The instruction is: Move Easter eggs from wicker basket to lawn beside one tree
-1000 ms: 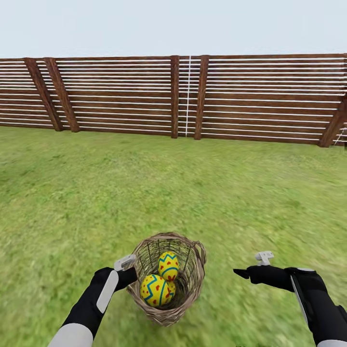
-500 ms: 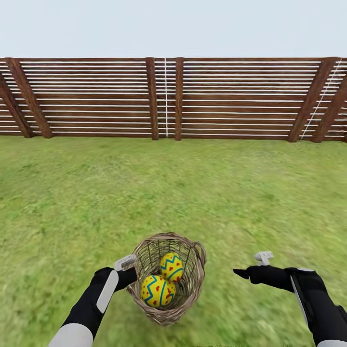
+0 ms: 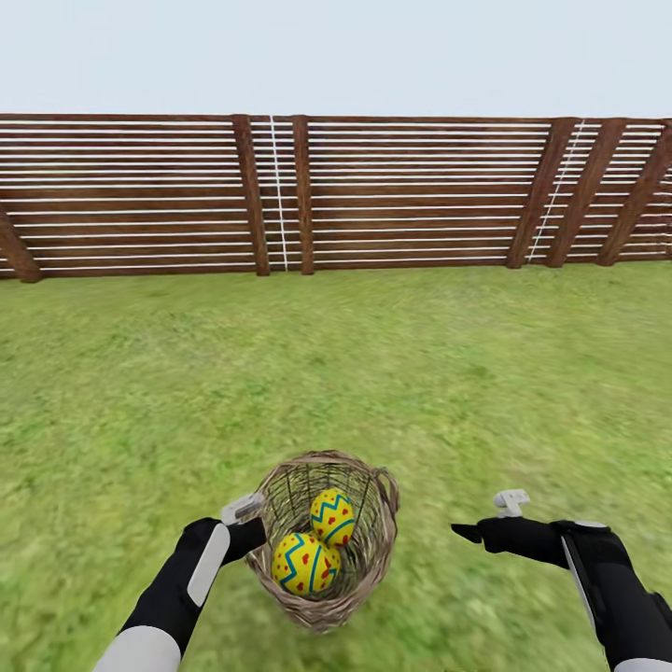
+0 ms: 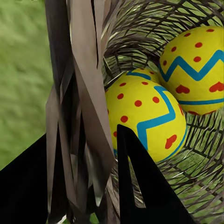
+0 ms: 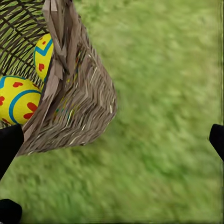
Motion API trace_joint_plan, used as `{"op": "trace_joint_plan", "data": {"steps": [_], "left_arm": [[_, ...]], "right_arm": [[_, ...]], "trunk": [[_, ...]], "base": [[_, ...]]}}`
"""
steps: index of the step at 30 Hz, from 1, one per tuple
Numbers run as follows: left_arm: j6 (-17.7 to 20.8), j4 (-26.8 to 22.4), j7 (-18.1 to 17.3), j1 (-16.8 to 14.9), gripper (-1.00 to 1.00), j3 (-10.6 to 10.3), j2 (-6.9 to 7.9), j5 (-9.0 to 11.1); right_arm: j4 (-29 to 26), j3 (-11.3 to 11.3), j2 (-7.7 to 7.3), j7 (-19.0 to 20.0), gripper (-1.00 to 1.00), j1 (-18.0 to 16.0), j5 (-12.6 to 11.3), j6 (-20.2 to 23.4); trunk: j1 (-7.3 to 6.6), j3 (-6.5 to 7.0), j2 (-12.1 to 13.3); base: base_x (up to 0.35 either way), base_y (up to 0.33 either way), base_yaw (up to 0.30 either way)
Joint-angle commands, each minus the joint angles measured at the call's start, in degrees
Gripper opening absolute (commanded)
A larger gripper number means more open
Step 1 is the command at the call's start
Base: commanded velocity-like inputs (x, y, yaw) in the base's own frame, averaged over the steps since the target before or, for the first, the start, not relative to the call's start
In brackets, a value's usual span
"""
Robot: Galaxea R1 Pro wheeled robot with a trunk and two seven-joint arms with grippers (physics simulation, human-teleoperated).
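We're seeing the small brown open-weave wicker basket (image 3: pixel 325 541) sitting low-centre in the head view, lifted w/ the left gripper (image 3: pixel 245 523) clamped on its rim at the basket's left side; in the left wrist view one dark finger (image 4: pixel 140 186) is sitting inside the weave, another outside. Three yellow eggs w/ red dots & blue zigzags are showing inside: one (image 3: pixel 305 563) lower, one (image 3: pixel 332 516) behind it, touching, the third mostly hidden. We're seeing the right gripper (image 3: pixel 481 527) at lower right, spread open, holding nothing, well apart from the basket. Mottled green lawn (image 3: pixel 373 373) is filling mid-frame; brown horizontal-slat fence (image 3: pixel 392 191) is running across the upper part.
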Motion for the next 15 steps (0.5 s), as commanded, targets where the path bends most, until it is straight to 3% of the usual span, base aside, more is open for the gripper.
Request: {"op": "trace_joint_plan", "data": {"steps": [1,15], "left_arm": [[0.18,-0.07,0.41,-0.01,-1.0,0.12,-0.05,1.09],[0.19,-0.13,0.41,-0.01,-1.0,0.14,-0.05,1.09]], "right_arm": [[-0.04,-0.11,0.03,0.5,1.0,-0.06,0.51,0.18],[-0.04,-0.11,0.06,0.5,1.0,-0.06,0.48,0.18]], "trunk": [[-0.23,0.14,0.39],[-3.31,2.65,6.0]], "base": [[0.0,0.0,-0.269],[0.0,0.0,-0.269]]}}
